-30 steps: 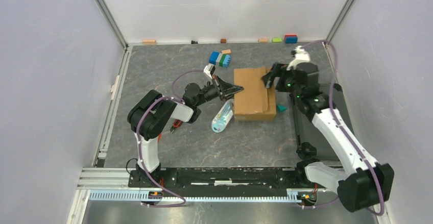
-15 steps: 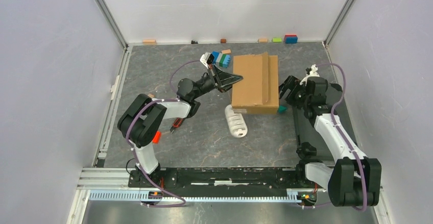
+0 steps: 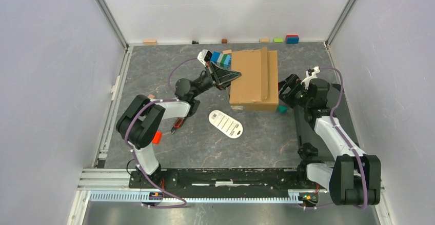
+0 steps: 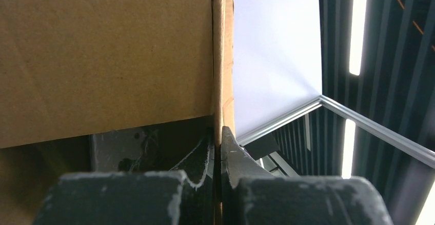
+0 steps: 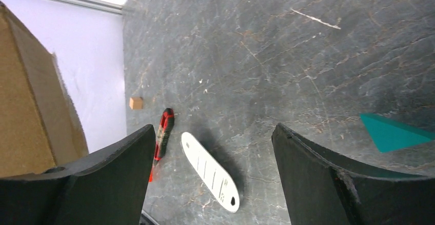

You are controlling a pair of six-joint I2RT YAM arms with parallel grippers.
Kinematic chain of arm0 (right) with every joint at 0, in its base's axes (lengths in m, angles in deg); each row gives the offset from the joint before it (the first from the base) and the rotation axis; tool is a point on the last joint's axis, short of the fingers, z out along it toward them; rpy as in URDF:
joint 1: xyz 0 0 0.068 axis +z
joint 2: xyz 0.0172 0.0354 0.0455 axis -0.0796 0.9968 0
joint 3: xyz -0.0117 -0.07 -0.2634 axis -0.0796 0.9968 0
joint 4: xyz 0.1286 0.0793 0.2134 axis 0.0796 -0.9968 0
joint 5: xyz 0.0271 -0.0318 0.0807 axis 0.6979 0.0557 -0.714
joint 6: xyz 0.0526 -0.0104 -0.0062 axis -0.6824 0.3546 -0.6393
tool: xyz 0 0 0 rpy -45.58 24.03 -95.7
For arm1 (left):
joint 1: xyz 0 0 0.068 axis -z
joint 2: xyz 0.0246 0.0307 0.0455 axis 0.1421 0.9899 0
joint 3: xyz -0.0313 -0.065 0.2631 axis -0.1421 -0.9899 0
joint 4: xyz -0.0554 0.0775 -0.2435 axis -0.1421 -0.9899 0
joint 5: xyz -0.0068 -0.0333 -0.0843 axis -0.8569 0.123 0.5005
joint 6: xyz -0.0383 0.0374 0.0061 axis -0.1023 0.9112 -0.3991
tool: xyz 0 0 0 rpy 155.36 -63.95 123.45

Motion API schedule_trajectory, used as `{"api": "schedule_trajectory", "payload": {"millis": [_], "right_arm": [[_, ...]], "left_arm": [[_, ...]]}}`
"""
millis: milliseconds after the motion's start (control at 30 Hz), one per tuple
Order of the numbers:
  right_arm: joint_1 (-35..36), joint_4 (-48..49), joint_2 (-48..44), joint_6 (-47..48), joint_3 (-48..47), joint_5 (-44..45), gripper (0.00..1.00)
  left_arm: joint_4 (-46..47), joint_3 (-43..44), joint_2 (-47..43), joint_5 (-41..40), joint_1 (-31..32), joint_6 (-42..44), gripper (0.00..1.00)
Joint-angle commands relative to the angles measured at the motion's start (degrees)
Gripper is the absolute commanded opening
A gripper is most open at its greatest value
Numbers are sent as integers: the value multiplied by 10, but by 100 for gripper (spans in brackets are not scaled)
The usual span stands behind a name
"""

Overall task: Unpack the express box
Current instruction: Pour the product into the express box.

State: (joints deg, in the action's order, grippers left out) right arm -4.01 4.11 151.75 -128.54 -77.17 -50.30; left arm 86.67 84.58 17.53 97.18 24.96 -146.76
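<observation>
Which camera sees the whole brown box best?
The top external view: the whole express box shows, pinched by the left gripper. The left wrist view shows only one close-up wall; the right wrist view, just a brown sliver.

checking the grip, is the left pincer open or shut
Shut: the left pincer clamps a cardboard edge of the box between its fingers.

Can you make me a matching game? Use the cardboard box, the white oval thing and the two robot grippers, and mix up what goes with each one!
Things:
1. express box
2. white oval pack
3. left gripper
4. right gripper

What fits:
A. open, holding nothing
B. lying flat on the table
C. pinched shut on a cardboard edge
D. brown, sitting between the two grippers

Pairs: 1-D, 2-B, 3-C, 4-A
</observation>
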Motion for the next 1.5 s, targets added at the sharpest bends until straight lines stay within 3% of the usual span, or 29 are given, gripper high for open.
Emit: {"api": "schedule_trajectory", "payload": {"millis": [0,100,200,433,633,900,1100,1467], "right_arm": [[13,72,-35,-44,2,-83,88],[13,83,-48,-60,14,-84,88],[13,91,-56,-66,25,-85,87],[13,104,-61,-57,43,-81,87],[30,105,-50,-31,20,-79,87],[52,19,-57,30,-42,-21,87],[52,-37,-72,68,-92,22,87],[52,-91,-94,95,-127,58,87]], "left_arm": [[37,-7,25,8,11,-40,8],[37,-41,28,9,11,-34,35],[37,-72,31,12,11,-21,47],[12,-125,48,17,13,26,58],[-26,-135,54,29,23,67,58],[-16,-111,55,38,31,57,44],[-44,-67,22,50,32,57,46],[-81,-13,1,63,46,57,38]]}}
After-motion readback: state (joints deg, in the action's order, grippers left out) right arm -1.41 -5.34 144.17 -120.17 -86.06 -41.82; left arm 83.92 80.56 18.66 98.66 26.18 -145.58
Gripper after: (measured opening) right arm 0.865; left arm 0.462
